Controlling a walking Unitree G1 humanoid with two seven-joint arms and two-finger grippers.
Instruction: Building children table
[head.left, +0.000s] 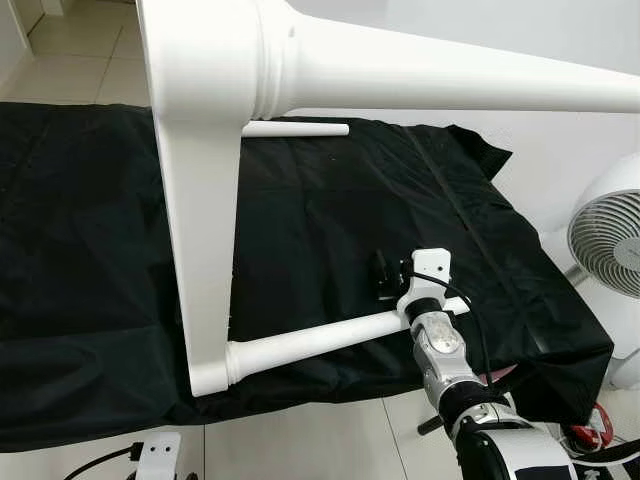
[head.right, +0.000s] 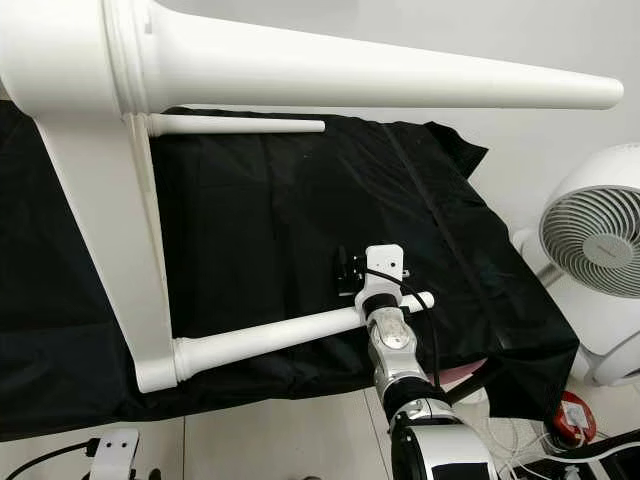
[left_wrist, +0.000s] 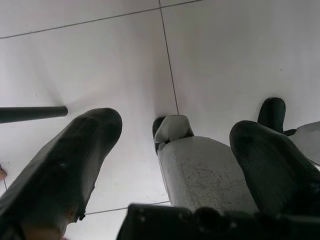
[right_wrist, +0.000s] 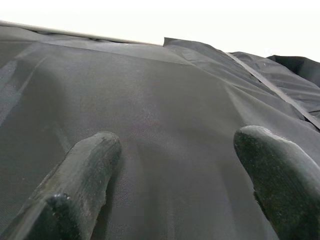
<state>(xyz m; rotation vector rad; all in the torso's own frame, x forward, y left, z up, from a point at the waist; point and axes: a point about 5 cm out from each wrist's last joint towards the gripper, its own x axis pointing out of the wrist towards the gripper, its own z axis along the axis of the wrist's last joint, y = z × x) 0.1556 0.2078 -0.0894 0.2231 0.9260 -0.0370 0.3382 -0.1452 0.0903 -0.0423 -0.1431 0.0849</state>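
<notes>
While the white children's table (head.left: 200, 200) lies tipped on its side over the black cloth (head.left: 330, 230), its flat top edge runs from the upper left of the frame down to the lower centre, and three tapered legs stick out toward the right. The nearest leg (head.right: 400, 75) crosses the top of the frame; a far leg (head.right: 240, 125) lies on the cloth just beneath it. The lower leg (head.left: 320, 345) stretches across the lower centre, jutting from the table's lower corner. The right hand (head.left: 385, 275) sits at centre right, its wrist over the thin end of that lower leg, its black fingers (right_wrist: 85, 175) spread apart with nothing between them, pointing across the dark cloth. A white fan (head.right: 590, 240) stands at the right edge on the tiled floor (head.left: 300, 440). The left hand (left_wrist: 175, 150) hangs low at the bottom left, fingers parted and empty, over pale floor tiles and the robot's foot (left_wrist: 200, 170).
</notes>
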